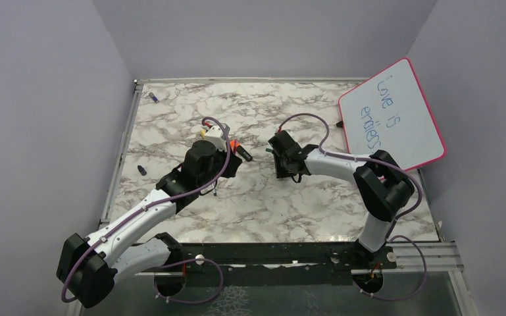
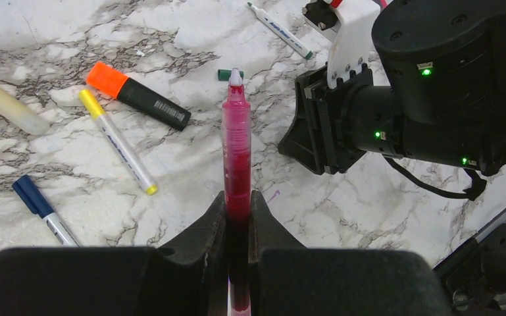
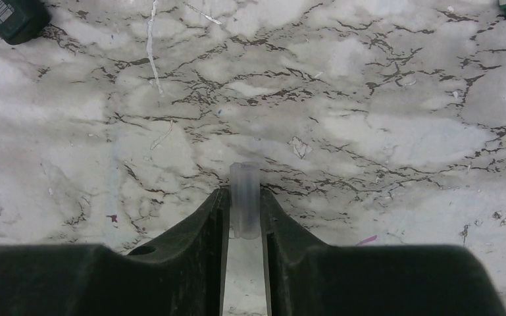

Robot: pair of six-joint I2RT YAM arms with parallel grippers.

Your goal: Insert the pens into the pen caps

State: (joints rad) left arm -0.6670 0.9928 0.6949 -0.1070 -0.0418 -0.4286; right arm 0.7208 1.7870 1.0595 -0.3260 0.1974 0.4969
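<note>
My left gripper is shut on a dark red pen, whose bare pale tip points away towards a small green pen cap on the table. My right gripper is low over the marble with a short clear pen cap between its open fingertips, open end forward. It faces the left gripper across a short gap. Loose pens lie on the table: a yellow-ended one, a blue-ended one, a green-tipped one and a yellow one.
A thick black highlighter with an orange end lies among the pens. A pink-framed whiteboard leans at the back right. Two small blue caps lie near the table's left edge.
</note>
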